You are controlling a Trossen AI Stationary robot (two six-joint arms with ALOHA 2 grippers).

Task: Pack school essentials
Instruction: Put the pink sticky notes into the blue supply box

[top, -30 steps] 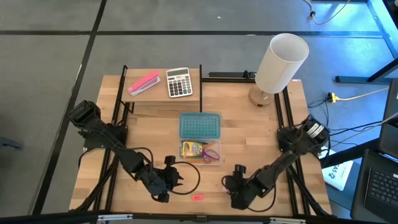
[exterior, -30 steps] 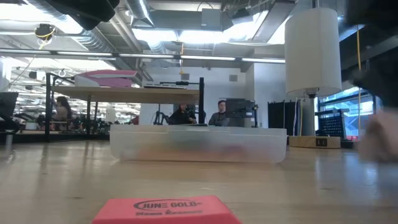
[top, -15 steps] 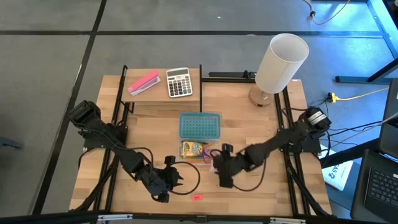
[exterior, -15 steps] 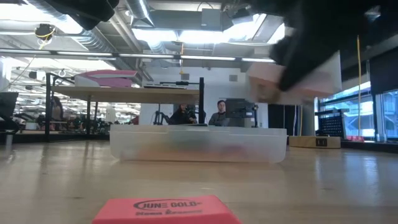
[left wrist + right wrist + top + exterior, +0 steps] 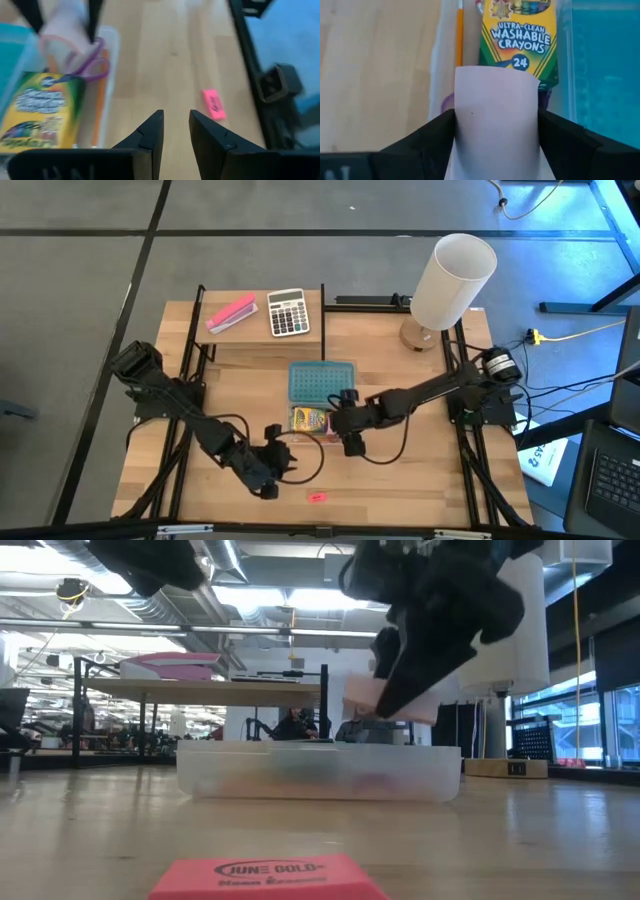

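Nearest the table's front edge, pink eraser [image 5: 317, 497] lies flat on the wood, long axis across the table, printed face up, "JUNE GOLD" readable in the low view [image 5: 268, 878]. Just behind it, left gripper [image 5: 277, 464] hovers over bare wood with its fingers [image 5: 150, 132] narrowly apart, nothing between them. Farther back, right gripper [image 5: 347, 432] hangs over the right end of the clear case [image 5: 348, 441], clamped on the pale pink sticky-note pad [image 5: 496, 120], gripped by its two sides; pad looks tilted in the low view [image 5: 385, 700], above the case rim. Inside the case: yellow-green crayon box [image 5: 520, 35], "WASHABLE CRAYONS 24", long axis along the case; orange pencil [image 5: 459, 32] beside it; purple-handled scissors [image 5: 90, 67]. Behind, the teal lid [image 5: 322, 382]. Farthest, calculator [image 5: 288, 312] and pink stapler [image 5: 231, 314] on a raised shelf, lamp [image 5: 447, 280] at right.
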